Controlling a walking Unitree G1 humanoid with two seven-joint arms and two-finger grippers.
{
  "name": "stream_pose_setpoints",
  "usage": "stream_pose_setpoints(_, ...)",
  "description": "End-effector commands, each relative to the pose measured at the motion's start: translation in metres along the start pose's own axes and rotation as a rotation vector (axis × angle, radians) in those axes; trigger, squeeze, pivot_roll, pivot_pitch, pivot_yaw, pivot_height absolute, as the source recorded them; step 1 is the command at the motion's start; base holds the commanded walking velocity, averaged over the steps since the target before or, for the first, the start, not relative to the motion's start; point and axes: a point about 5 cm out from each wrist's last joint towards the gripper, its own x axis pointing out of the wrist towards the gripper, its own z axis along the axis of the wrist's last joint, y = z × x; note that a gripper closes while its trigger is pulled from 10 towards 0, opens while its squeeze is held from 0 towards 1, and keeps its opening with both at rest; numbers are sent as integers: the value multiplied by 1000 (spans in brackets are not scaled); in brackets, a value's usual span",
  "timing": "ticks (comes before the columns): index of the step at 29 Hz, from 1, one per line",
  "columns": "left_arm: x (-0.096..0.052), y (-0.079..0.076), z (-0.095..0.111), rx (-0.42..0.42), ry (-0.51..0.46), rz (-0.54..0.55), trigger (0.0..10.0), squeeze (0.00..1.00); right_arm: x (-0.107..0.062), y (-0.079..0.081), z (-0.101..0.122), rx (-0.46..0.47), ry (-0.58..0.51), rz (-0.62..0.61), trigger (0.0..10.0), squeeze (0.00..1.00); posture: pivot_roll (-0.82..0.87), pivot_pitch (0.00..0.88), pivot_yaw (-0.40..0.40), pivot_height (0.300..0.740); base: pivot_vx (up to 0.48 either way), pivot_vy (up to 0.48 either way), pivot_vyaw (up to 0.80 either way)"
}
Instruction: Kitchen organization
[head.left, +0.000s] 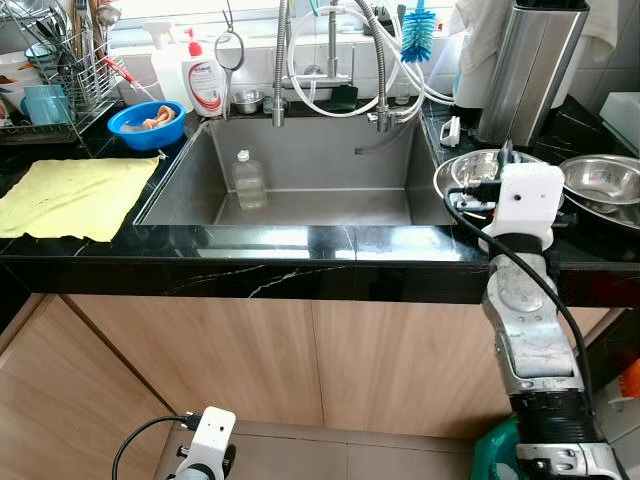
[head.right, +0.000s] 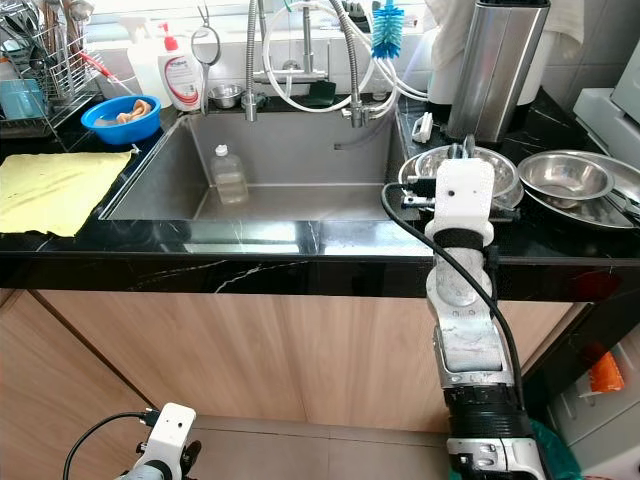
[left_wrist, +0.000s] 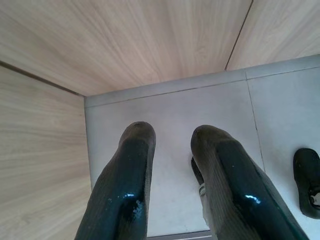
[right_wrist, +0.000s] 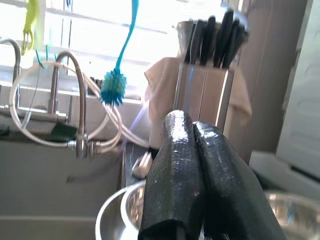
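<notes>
Steel bowl (right_wrist: 117, 212) lies just below my right gripper (right_wrist: 192, 131), whose fingers are pressed together, holding nothing. A knife block (right_wrist: 200, 95) stands beyond it. My left gripper (left_wrist: 172, 137) hangs narrowly parted above the floor (left_wrist: 175, 107).

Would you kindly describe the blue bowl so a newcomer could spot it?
Start at the steel sink. On the black counter beside its far left corner, before the white soap bottle, sits the blue bowl. It is the one bright blue plastic dish; the other bowls are steel.
</notes>
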Motion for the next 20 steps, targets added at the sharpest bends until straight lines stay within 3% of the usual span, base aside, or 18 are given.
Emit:
stream_pose_setpoints(1,-1,3,-3,-4,10,8,10000,0,5,6,16,-60,-74,44,10000,0,-69,0,71,740,0,0,0)
stream_pose_setpoints(3,-1,3,-3,-7,9,10,10000,0,6,11,20,-111,-101,85,10000,0,-69,0,70,740,0,0,0)
stream_pose_setpoints(10,-1,4,-2,-7,6,17,10000,0,20,36,19,183,-24,352,10000,0,-69,0,71,740,0,0,0)
stream_pose_setpoints(13,0,4,-1,-8,5,19,10000,0,24,40,16,214,3,395,10000,0,-67,0,71,740,0,0,0)
stream_pose_setpoints(16,0,4,-1,-9,3,22,10000,0,27,49,-1,318,121,451,10000,0,-67,0,73,740,0,0,0)
stream_pose_setpoints(20,0,4,0,-5,1,20,10000,0,21,62,-22,382,229,540,10000,0,-59,0,71,740,0,0,0)
